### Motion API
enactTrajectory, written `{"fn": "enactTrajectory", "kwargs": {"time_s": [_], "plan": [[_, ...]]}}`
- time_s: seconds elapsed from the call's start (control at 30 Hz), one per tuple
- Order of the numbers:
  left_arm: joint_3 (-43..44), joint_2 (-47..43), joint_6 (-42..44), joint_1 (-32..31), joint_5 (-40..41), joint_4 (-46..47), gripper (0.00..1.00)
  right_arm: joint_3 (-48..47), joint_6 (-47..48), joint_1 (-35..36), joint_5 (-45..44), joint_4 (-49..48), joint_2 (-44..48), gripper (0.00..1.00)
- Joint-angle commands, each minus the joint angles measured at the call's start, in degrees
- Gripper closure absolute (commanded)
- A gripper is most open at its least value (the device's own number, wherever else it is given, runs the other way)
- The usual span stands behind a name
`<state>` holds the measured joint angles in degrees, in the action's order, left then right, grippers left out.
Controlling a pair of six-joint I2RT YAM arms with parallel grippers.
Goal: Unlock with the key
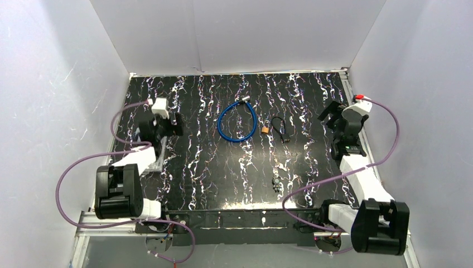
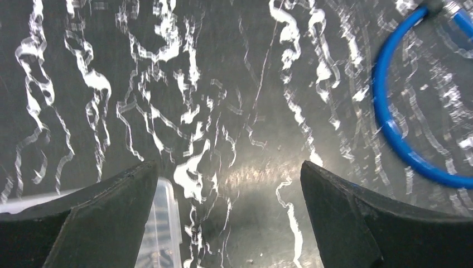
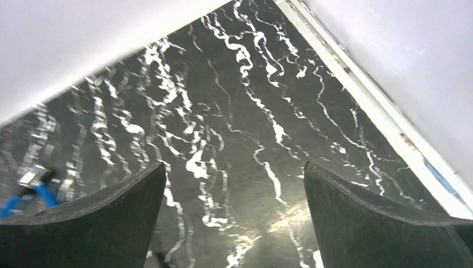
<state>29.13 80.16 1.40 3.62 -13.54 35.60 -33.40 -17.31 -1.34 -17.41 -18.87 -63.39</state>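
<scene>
Black worktop with white squiggles, shut in by white walls at the back and on both sides. Thin metal strip along the right edge. Lots of open room in the middle and at the front.

Near the back middle, a blue cable lock, lying flat in a loop, silver end at the top. Just to its right, not touching, a small orange piece with a black cord. Closer to the front, a small dark thing, all alone. Of these two, the dark one looks like the key.

Left hand out over the left part of the worktop, well apart from the blue loop. Fingers spread wide, nothing between them, only bare worktop below. Left arm bent back on itself, its big joint up high near the front corner. Clear plastic box under that arm, close to the left wall.

Right hand far back by the right edge, near the wall corner. Fingers spread wide too, holding nothing. Tilted toward the back wall, with a tiny bit of the blue lock far off to one side. Right arm folded along the right edge.

Purple wires in big loops beside both arms.
</scene>
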Motion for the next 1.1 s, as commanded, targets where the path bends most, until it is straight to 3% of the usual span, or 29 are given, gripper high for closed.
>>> {"fn": "enactTrajectory", "kwargs": {"time_s": [0.0, 0.23, 0.3, 0.43, 0.73, 0.9, 1.0, 1.07], "plan": [[13.9, -8.2, 2.2, -0.1, -5.5, -33.3, 0.01, -4.7, -14.2, 0.0, 1.4, 14.6, 5.3, 0.00], [27.0, -14.9, 2.5, -0.1, -11.6, -59.2, 0.01, -9.6, -12.5, 0.1, 25.2, 23.3, 8.1, 0.00], [31.1, -15.1, 2.9, -0.1, -13.1, -66.1, 0.01, -9.9, -12.7, 1.8, 28.4, 24.9, 9.3, 0.00], [37.3, -14.8, 4.0, 0.0, -16.3, -77.7, 0.01, -16.2, -11.7, 10.1, 26.8, 35.8, 8.3, 0.00], [43.7, -11.8, 8.4, 0.0, -15.7, -95.3, 0.01, -30.8, -13.4, 32.3, 6.6, 53.8, 1.2, 0.00], [41.4, -16.0, 10.7, 0.0, -13.7, -96.7, 0.01, -36.7, -24.9, 32.2, 6.1, 60.8, -1.2, 0.00], [41.0, -17.7, 10.9, -0.1, -14.5, -96.6, 0.01, -32.0, -19.8, 31.4, 16.3, 55.6, 0.7, 0.00], [41.6, -17.5, 10.9, -0.1, -14.3, -96.8, 0.01, -30.1, -19.9, 31.6, 14.6, 54.3, 2.3, 0.08]]}}
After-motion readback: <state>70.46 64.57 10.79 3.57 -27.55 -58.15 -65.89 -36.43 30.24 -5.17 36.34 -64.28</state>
